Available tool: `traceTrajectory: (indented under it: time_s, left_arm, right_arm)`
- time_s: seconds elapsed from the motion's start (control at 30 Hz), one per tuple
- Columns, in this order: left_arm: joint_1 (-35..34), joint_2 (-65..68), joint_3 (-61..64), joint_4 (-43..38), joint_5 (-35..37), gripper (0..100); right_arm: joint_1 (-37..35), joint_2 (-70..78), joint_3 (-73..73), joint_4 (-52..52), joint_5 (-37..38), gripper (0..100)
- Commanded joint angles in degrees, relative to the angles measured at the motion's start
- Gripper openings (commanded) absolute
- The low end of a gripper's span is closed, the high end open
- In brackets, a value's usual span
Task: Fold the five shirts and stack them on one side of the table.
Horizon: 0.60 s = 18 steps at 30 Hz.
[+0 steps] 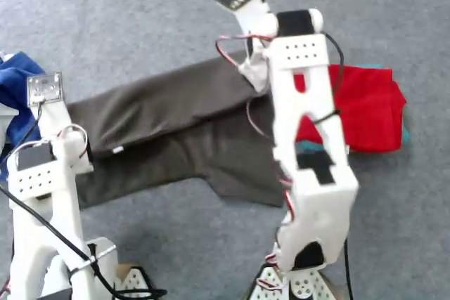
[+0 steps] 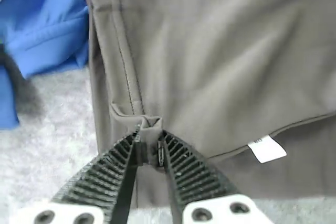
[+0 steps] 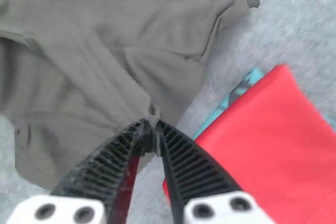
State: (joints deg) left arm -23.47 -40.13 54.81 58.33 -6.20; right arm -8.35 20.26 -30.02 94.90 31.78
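Left hand (image 2: 149,138): its two fingers are closed on a small fold of the hem at one end of the grey shirt (image 1: 176,124), with cloth pressed between them.
Right hand (image 3: 150,128): also closed, pinching a bunch of the same shirt at the opposite end, close to the red shirt (image 1: 369,107).
Where the shirt is: its held edge is raised off the surface (image 1: 394,230), in the middle, between the two arms and stretched from one hand to the other.
Long axis: it runs across the surface from the left arm's side to the right arm's side. The right end lies a little farther from the arm bases than the left end.
Which way it points: the hem is at the left hand. The right end is probably a shoulder or sleeve, but the creases there are too confused to be sure.
Nearer arm: neither, because each hand already has its own end.
Coming move, as I judge it: both hands must travel together, across the long axis, so that the held edge stays straight.
Stack side: the red shirt lies folded on a teal shirt (image 3: 247,85), just beside the right end.
Blue shirt (image 1: 17,75): in a loose heap near the left end.
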Motion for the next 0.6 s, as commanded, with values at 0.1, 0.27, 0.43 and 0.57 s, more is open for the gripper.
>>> traceTrajectory:
  time_s: [0.1, 0.27, 0.43, 0.57]
  left_arm:
    - [-1.0, -1.8, 5.7, -0.5, -0.8, 3]
    - [-2.7, -1.8, 5.8, 3.8, -0.8, 3]
    - [-3.3, -1.8, 6.0, 5.1, -1.6, 3]
    - [-3.3, -1.9, 5.7, 7.7, -3.5, 3]
  right_arm:
    - [1.8, -19.0, 26.9, -11.6, 0.8, 1.5]
    - [1.9, -30.1, 41.9, -16.2, 0.8, 1.5]
    - [2.5, -39.8, 53.7, -19.9, 0.8, 1.5]
    - [6.1, -44.4, 56.7, -19.7, 1.0, 1.5]
